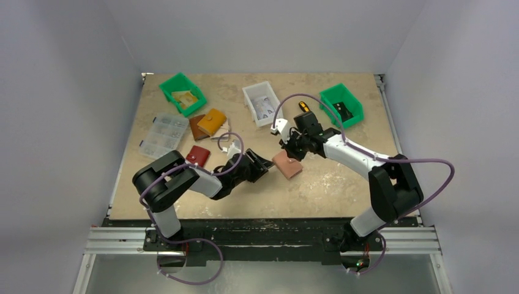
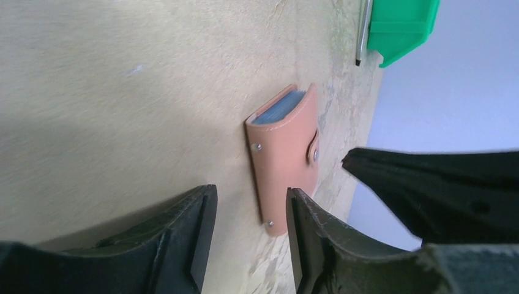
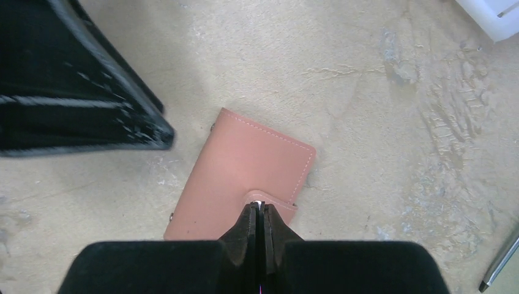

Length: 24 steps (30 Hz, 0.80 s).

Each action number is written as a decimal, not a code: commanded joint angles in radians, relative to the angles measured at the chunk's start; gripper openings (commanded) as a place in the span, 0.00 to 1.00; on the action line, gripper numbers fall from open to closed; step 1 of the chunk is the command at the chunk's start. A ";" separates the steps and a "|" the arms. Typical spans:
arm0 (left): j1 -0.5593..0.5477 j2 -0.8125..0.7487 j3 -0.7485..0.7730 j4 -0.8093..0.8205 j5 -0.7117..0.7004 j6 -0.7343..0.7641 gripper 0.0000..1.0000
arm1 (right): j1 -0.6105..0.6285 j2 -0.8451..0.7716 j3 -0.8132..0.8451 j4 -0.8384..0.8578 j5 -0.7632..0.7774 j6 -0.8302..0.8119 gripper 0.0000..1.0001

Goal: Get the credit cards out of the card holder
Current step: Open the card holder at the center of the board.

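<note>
Card holder (image 1: 287,164) closed mid-counter, credit cards (image 2: 278,110) inside, none out. I've got right gripper (image 3: 257,211) closed at its tab, hold unclear; left gripper (image 2: 248,239) open, empty.

The left gripper (image 2: 251,191) is standing open, its fingers just left of the card holder (image 2: 284,165) and short of it, with no part of it between them. The right gripper (image 3: 257,207), fingers pressed together, is crowding the snap-tab edge. Bare table (image 1: 330,190) is lying open toward the near edge, leaving a free way in. The red pouch (image 1: 197,154), mustard wallet (image 1: 212,120) and clear organiser box (image 1: 162,136) are hemming the left side. A white bin (image 1: 261,103) and a green bin (image 1: 341,104) are lining the far side.
</note>
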<state>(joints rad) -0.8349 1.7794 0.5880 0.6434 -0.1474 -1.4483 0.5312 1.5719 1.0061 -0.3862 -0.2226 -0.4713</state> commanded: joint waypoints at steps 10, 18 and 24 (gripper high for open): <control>0.010 -0.030 -0.339 0.509 0.063 0.207 0.72 | -0.193 0.052 0.042 -0.054 -0.310 0.098 0.60; -0.011 0.037 -0.344 0.607 0.089 0.202 0.79 | -0.219 0.145 0.067 0.015 -0.410 0.232 0.74; -0.031 0.017 -0.306 0.486 0.064 0.213 0.80 | -0.261 0.216 0.086 0.090 -0.450 0.324 0.76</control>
<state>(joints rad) -0.8474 1.7893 0.2646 1.2545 -0.0776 -1.2808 0.2981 1.7702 1.0470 -0.3717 -0.6182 -0.2344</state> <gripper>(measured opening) 0.795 0.756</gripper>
